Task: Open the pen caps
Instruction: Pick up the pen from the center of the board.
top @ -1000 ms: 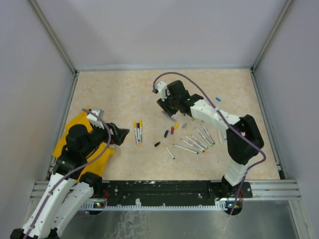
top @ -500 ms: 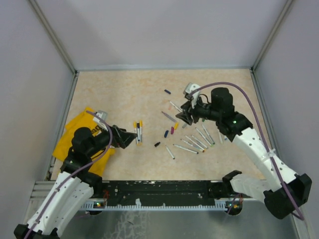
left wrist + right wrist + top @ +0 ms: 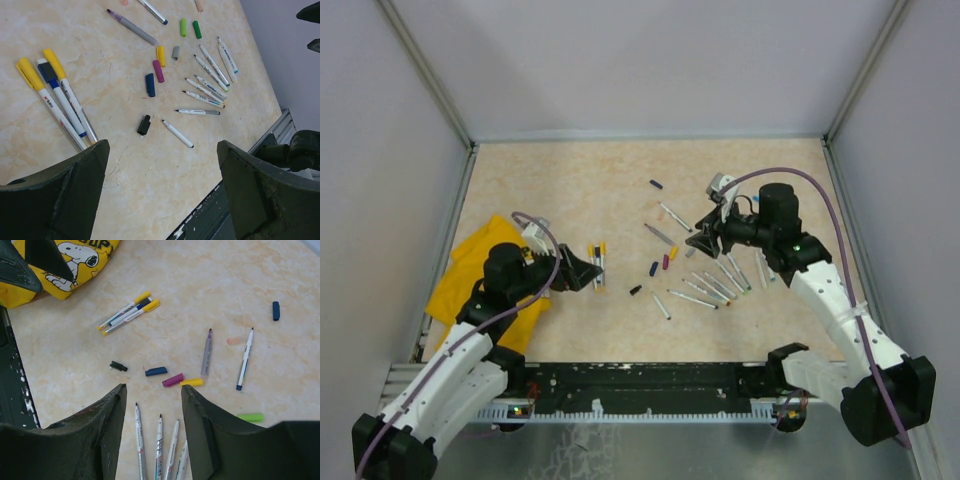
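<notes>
Three capped pens (image 3: 62, 105), likely light, stiff and slippery, best gripped at cap (image 3: 30, 72) and barrel (image 3: 69, 116), are being faced at the near left of the surface (image 3: 125, 170) by the wide, empty left pincer (image 3: 160, 150), the right pincer (image 3: 152, 390) likewise spread empty.

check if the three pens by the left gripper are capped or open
Capped. The three pens carry two yellow caps and one blue cap on their ends, seen in the left wrist view.

Cloth (image 3: 450, 285): laid at table's (image 3: 570, 180) left edge. Three pens (image 3: 60, 102): set side by side, right of it. Loose caps (image 3: 158, 71): scattered mid-table. Fan of pens (image 3: 204, 99): spread right of these. Single cap (image 3: 656, 184): placed behind.
</notes>
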{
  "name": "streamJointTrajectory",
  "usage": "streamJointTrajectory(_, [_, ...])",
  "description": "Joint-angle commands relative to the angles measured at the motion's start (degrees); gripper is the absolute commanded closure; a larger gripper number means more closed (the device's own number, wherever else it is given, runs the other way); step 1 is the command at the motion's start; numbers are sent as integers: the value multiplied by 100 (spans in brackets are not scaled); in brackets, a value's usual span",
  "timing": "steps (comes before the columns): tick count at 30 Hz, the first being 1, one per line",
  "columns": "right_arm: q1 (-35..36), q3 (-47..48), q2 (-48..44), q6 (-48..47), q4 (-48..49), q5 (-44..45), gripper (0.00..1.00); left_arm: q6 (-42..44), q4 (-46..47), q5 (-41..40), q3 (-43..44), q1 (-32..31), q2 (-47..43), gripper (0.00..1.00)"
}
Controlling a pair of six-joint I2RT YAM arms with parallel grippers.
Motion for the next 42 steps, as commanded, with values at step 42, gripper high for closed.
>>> streamJointTrajectory(42, [-12,-60,37,-191,281,-3,51,1008,96,-3003,1776,-1548,3674,6])
